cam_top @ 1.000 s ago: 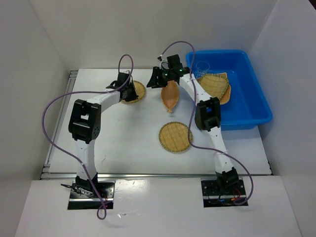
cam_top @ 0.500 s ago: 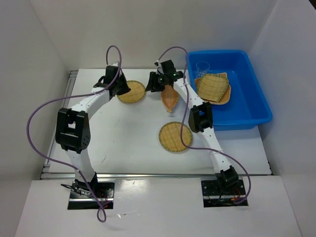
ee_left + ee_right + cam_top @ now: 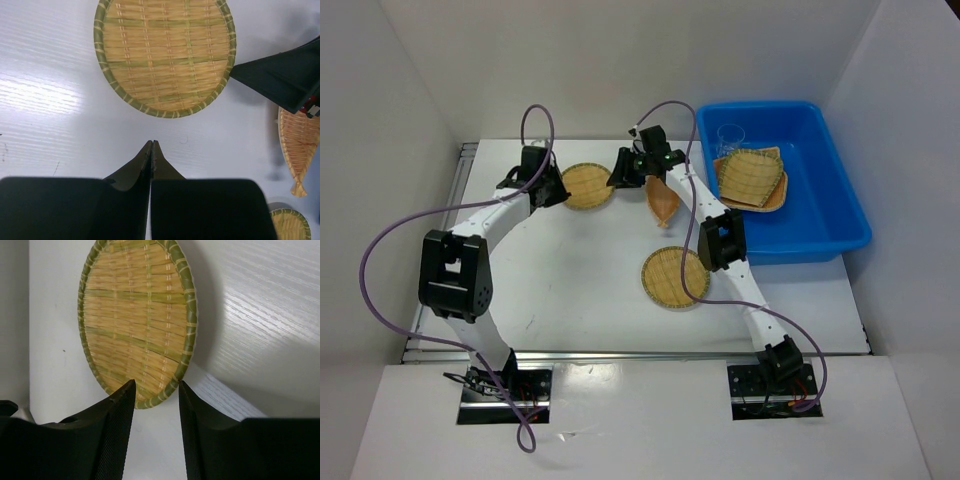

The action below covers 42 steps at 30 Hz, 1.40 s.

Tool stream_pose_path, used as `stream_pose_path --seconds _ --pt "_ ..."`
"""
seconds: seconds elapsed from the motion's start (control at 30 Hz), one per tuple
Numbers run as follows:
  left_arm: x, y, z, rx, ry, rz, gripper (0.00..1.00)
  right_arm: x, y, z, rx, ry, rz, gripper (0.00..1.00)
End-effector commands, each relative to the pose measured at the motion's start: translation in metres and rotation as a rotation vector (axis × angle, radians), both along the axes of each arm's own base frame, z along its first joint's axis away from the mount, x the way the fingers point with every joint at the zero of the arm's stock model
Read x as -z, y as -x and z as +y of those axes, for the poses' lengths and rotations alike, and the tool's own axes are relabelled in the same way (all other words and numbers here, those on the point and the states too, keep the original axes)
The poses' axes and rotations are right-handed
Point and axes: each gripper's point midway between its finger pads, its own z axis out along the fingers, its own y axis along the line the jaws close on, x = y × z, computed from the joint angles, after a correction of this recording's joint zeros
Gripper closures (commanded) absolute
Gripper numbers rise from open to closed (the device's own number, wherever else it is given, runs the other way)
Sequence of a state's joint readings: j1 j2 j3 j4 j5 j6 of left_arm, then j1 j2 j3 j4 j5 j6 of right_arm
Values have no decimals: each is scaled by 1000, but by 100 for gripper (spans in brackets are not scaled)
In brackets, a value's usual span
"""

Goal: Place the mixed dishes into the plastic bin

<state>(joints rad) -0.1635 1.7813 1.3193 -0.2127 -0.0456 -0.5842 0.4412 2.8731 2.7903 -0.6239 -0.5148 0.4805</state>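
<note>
The left pincer (image 3: 151, 146) is closed tight, its two tips pressed together with nothing between them. It points at the round tray (image 3: 165, 55), which lies flat on the worktop (image 3: 570, 260) straight ahead of the tips, near but apart from them, with a strip of bare white surface between.

The right pincer (image 3: 156, 385) comes at the same round tray (image 3: 135, 315) from the opposite side. Its jaws are partly open, and the tray's green-edged rim sits in the gap between the tips. I cannot tell whether either finger touches the rim.

From above, the left pincer (image 3: 554, 188) is just left of the round tray (image 3: 588, 186) and the right pincer (image 3: 619, 176) is just right of it. The leaf tray (image 3: 663, 202) lies beside the right arm, and a second round tray (image 3: 674, 279) lies nearer the bases, well apart from both pincers. The bin (image 3: 840, 215) stands at the right of the worktop, holding stacked trays (image 3: 750, 178) and a cup (image 3: 730, 134).
</note>
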Motion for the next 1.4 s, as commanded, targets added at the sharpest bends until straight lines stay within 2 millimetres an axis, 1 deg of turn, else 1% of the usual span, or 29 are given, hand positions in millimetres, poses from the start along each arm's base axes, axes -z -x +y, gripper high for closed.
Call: stream_pose_path --seconds 0.0,0.03,0.07,0.1,0.23,0.27,0.33,0.37,0.4,0.43,0.47,0.5,0.53,0.6,0.63,0.67,0.7,0.73,0.77,0.87,0.9,1.2,1.3,1.37 --pt "-28 2 7 -6 -29 -70 100 18 -1 20 -17 -63 3 55" --pt "-24 4 8 1 -37 -62 100 24 0 20 -12 -63 18 55" --pt "-22 6 10 -6 -45 -54 100 24 3 25 -21 -63 18 55" --pt "-27 6 10 -6 -43 -63 100 30 4 25 -21 -59 26 55" --pt "-25 10 12 -7 -58 -56 100 32 0 22 10 -47 26 56" --pt "-29 10 12 -7 -56 -65 100 33 -2 21 20 -40 22 56" --pt "-25 12 13 -7 -58 -56 100 30 -4 21 28 -38 11 56" --pt "-30 12 13 -7 -56 -66 100 30 -3 19 35 -26 22 56" --pt "-26 15 13 -1 -65 -56 100 31 -5 17 39 -15 10 57" --pt "-26 15 13 -1 -65 -56 100 31 -7 14 59 1 7 57" --pt "-22 17 14 -1 -66 -47 100 28 -9 12 66 16 -5 57" --pt "-26 17 14 -1 -65 -56 100 29 -11 10 79 25 -10 57" --pt "-26 17 14 -1 -65 -56 100 22 -16 7 98 42 -33 57" --pt "-22 19 14 -1 -66 -47 100 23 -17 5 108 49 -37 59" --pt "-27 20 14 -1 -64 -58 100 24 -19 4 117 55 -40 59" --pt "-27 20 14 -1 -64 -58 100 24 -19 4 117 56 -40 59" --pt "-27 20 14 -1 -64 -58 100 28 -17 4 124 56 -23 59" --pt "-27 20 14 -1 -64 -58 100 36 -15 3 123 66 -4 59" --pt "-27 20 14 -1 -64 -58 100 37 -16 1 133 73 -8 59" --pt "-27 20 14 -1 -64 -58 100 54 -13 0 137 85 25 59" --pt "-27 20 14 -1 -64 -58 100 57 -10 1 125 81 37 59" --pt "-27 20 14 -1 -64 -58 100 52 -10 4 128 61 43 59" --pt "-27 20 14 -1 -64 -58 100 58 -4 -1 142 85 85 59" --pt "-27 20 14 -1 -64 -58 100 57 -2 3 143 93 80 59"
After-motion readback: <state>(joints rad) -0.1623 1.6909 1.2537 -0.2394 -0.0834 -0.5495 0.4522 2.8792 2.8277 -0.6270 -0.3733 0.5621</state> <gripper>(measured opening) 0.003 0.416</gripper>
